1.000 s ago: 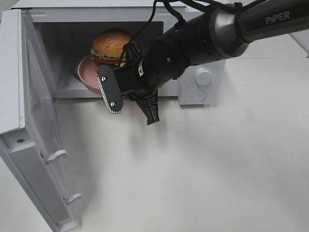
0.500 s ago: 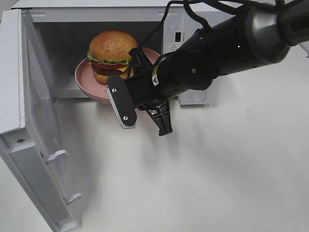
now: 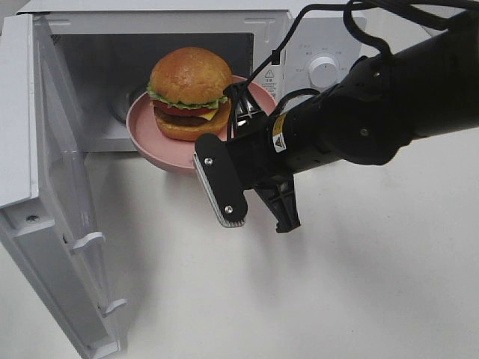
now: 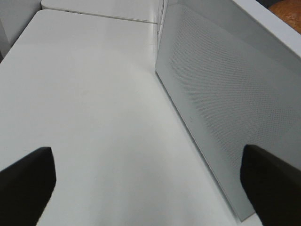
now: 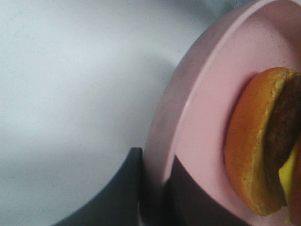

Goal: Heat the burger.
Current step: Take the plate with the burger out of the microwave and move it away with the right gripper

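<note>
The burger [image 3: 190, 91], with a glossy brown bun, lettuce, tomato, patty and cheese, sits on a round pink plate [image 3: 153, 146]. The plate hangs at the mouth of the open microwave [image 3: 314, 45], partly out over the table. My right gripper [image 3: 241, 112] is shut on the plate's right rim. The right wrist view shows the dark fingers [image 5: 127, 188] clamping the plate [image 5: 202, 117] rim, with the burger [image 5: 254, 141] beside them. My left gripper [image 4: 150, 188] is open beside the microwave door [image 4: 225, 117], holding nothing. It does not show in the exterior high view.
The microwave door [image 3: 60, 187] stands wide open at the left, reaching the table's front. The control dial [image 3: 325, 67] is at the microwave's right. The right arm [image 3: 374, 112] crosses in front of the control panel. White tabletop [image 3: 337, 299] lies in front.
The right gripper has drawn the plate with the burger out of the microwave cavity, toward the front and right. The left gripper has stayed open.
</note>
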Robot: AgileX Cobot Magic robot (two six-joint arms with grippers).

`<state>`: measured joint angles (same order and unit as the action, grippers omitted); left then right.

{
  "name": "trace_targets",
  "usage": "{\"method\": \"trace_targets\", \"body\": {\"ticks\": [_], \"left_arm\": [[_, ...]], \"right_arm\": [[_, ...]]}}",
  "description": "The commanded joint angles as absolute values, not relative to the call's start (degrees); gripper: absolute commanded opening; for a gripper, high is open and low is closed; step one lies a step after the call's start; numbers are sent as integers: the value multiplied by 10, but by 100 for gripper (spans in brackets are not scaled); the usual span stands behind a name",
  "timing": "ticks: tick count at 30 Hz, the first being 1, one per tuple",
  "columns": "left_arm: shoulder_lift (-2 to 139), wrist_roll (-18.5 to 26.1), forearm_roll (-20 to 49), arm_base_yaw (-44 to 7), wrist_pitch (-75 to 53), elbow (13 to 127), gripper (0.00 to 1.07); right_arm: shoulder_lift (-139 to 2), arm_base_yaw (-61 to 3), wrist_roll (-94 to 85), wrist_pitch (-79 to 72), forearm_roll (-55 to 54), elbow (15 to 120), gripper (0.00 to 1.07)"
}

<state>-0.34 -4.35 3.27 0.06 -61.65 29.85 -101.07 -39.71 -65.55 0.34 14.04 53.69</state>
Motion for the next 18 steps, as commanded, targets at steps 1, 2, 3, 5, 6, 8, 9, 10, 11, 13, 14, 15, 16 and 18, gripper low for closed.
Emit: {"method": "trace_targets", "body": {"ticks": [1,2,3,5,6,8,9,10,11,13,14,15,16,18], "left_arm": [[-6,-42,33,1,-612,299,100],[-6,-42,33,1,-612,299,100],[-6,-42,33,1,-612,299,100],[-6,-42,33,1,-612,299,100],[-6,-42,33,1,-612,299,100],[-6,-42,33,1,-612,299,100],[-6,-42,33,1,-612,299,100],[-6,-42,33,1,-612,299,100],[-6,-42,33,1,-612,299,100],[-6,-42,33,1,-612,299,100],[-6,-42,33,1,-612,299,100],[-6,-42,33,1,-612,299,100],[-6,-42,33,1,-612,299,100],[-6,-42,33,1,-612,299,100]], "right_arm": [[-979,-401,-646,-38,138,516,0],[-979,-401,-646,-38,138,516,0],[-968,-404,-646,-37,138,502,0],[-956,-414,-646,-37,138,489,0],[-949,-415,-644,-34,137,482,0],[-937,-416,-637,-32,135,469,0],[-929,-419,-630,-30,135,462,0],[-929,-419,-630,-30,135,462,0],[-916,-421,-617,-25,135,450,0],[-902,-421,-614,-20,135,438,0],[-894,-421,-614,-17,135,431,0],[-894,-421,-614,-17,135,431,0],[-880,-421,-614,-11,135,418,0],[-864,-421,-614,0,135,406,0]]}}
